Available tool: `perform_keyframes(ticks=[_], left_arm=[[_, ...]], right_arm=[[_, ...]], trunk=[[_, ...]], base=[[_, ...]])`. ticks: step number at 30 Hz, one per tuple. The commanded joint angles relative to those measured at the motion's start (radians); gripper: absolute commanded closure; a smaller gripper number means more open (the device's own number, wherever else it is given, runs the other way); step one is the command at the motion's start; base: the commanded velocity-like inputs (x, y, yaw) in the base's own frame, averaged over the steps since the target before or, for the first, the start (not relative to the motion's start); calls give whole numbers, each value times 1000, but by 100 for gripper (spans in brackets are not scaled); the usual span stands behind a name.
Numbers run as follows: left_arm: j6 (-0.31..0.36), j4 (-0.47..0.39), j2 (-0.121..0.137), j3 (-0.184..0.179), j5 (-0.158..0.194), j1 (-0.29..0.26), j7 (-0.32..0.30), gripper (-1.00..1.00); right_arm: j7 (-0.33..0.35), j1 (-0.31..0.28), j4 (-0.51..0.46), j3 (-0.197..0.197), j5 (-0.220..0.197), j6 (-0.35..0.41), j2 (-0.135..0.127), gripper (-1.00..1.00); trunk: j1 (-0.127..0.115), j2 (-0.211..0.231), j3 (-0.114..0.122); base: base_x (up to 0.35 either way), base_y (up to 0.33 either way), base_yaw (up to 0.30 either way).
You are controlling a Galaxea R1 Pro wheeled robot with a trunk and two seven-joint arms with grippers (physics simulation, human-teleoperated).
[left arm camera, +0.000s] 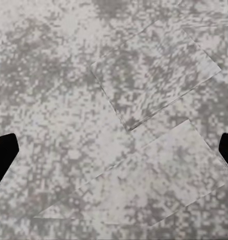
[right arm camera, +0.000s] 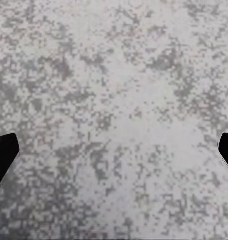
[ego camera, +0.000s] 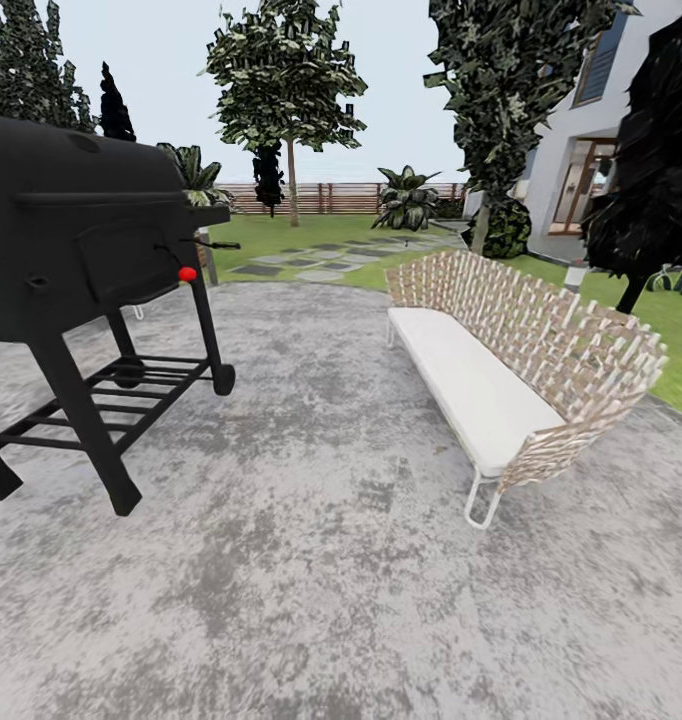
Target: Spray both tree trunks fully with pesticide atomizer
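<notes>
Two pale-trunked trees (ego camera: 291,180) (ego camera: 481,225) rise beyond one black metal grill (ego camera: 81,240) and one woven white-cushioned sofa (ego camera: 511,350); both grippers' fingers (left arm camera: 3,152) (right arm camera: 3,152) spread over mottled grey paving.

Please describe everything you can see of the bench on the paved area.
The bench is a long sofa-like seat with a flat white cushion, and a curved back and sides of woven tan and white strips. Thin white looped legs carry it; one front leg shows clearly at the near end. It stands upright on the mottled grey paving, set at an angle, right of the black grill. Its back is toward the lawn. Nothing lies on it.
</notes>
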Motion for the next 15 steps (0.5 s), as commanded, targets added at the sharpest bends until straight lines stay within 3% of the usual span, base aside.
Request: perform_keyframes(ticks=[1, 15], left_arm=[[0, 0, 0, 0, 0, 0, 0, -100], [0, 0, 0, 0, 0, 0, 0, -100]], right_arm=[[0, 0, 0, 0, 0, 0, 0, -100], [0, 0, 0, 0, -1, 0, 0, -100]], trunk=[[0, 0, 0], [0, 0, 0]], base=[[340, 98, 0], [340, 72, 0]])
